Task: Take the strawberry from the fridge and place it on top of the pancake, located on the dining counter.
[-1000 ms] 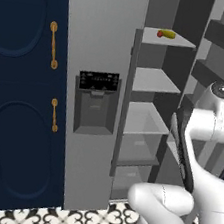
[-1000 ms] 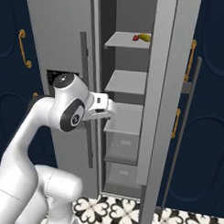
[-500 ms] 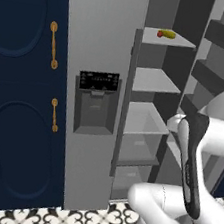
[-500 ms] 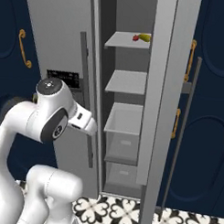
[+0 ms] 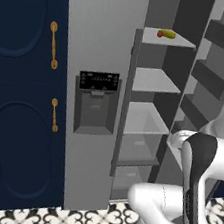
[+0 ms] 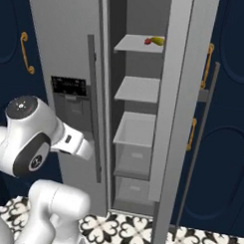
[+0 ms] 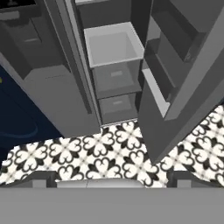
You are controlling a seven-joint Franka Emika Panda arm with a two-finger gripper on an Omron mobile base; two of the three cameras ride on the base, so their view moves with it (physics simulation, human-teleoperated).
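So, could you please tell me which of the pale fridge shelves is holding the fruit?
The topmost pale shelf: the tiny red strawberry and a yellow elongated item sit there; the lower shelves look bare.

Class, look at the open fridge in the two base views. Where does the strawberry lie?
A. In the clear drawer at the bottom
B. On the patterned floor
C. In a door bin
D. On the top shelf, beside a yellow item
D: the strawberry sits on the top shelf of the fridge, right next to the yellow item; the right base view shows the same pair up there.
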